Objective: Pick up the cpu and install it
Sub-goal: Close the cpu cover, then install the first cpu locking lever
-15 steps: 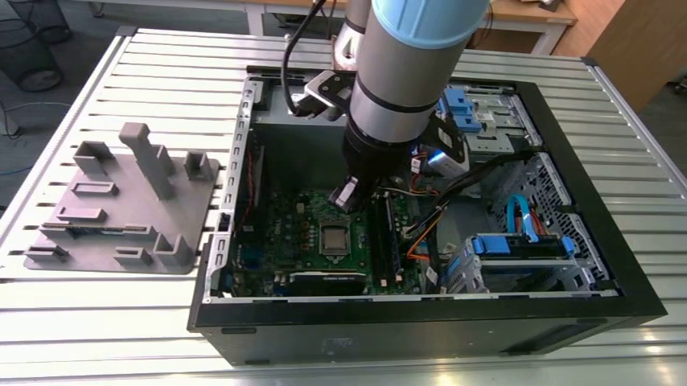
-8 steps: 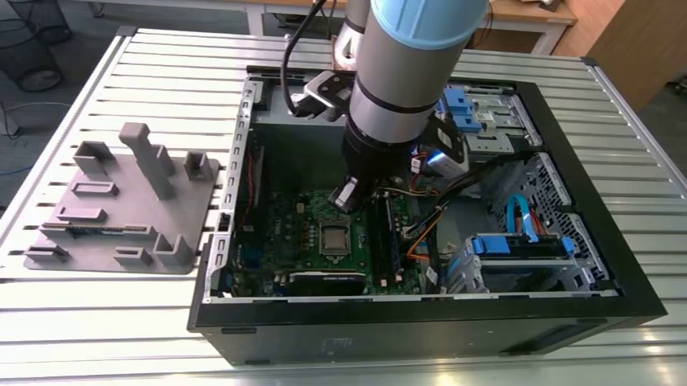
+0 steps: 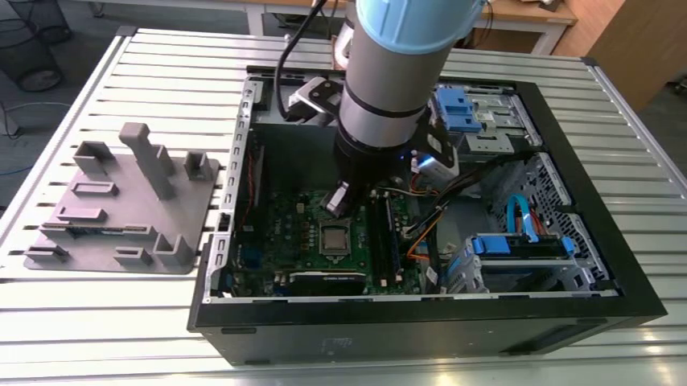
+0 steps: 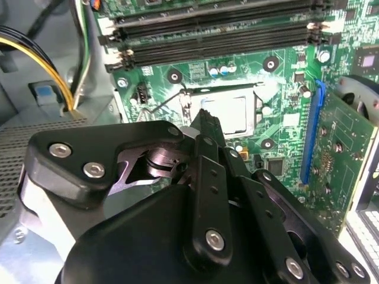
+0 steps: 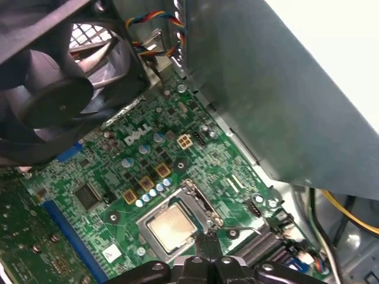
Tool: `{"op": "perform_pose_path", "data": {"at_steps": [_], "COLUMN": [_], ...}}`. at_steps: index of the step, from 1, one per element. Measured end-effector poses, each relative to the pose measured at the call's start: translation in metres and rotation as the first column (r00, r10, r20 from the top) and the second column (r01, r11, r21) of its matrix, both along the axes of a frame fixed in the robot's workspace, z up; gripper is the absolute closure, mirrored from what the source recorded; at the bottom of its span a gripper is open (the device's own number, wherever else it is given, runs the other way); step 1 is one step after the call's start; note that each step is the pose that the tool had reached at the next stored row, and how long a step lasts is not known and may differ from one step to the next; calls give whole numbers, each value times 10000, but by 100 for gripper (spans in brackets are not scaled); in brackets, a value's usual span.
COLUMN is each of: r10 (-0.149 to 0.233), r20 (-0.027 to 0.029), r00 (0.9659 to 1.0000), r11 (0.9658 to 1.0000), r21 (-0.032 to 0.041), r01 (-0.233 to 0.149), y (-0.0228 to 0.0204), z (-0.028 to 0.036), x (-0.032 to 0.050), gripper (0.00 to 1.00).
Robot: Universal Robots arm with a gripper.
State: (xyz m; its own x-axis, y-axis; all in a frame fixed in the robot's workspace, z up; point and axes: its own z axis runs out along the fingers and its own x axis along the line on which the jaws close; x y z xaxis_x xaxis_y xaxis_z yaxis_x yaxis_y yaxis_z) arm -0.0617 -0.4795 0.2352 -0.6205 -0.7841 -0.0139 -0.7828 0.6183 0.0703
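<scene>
My claw (image 4: 204, 118), pressed together and holding nothing, hangs just beside the cpu (image 5: 170, 227) seated in its socket (image 4: 228, 112), but its lever still sticks out, so install isn't done.

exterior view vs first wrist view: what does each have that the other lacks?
Exterior view alone: the grey plastic tray on the slatted table beside the open computer case, plus the arm reaching in.

First wrist view alone: the black case fan above the board, seen close.

Shared: the green motherboard with the cpu lying in its socket, and the gripper just beside it.
</scene>
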Motion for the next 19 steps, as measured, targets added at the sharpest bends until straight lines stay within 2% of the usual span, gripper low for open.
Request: {"op": "perform_pose_path", "data": {"at_steps": [2,16,19], "r10": [0,0,1], "r20": [-2,0,0], "r00": [10000,10000,10000], "r11": [10000,10000,10000], "r21": [-37,-35,-35], "r01": [0,0,-1], "y": [0,0,0], "z": [-2,-3,29], "x": [-23,-38,-38], "gripper": [89,89,89]}}
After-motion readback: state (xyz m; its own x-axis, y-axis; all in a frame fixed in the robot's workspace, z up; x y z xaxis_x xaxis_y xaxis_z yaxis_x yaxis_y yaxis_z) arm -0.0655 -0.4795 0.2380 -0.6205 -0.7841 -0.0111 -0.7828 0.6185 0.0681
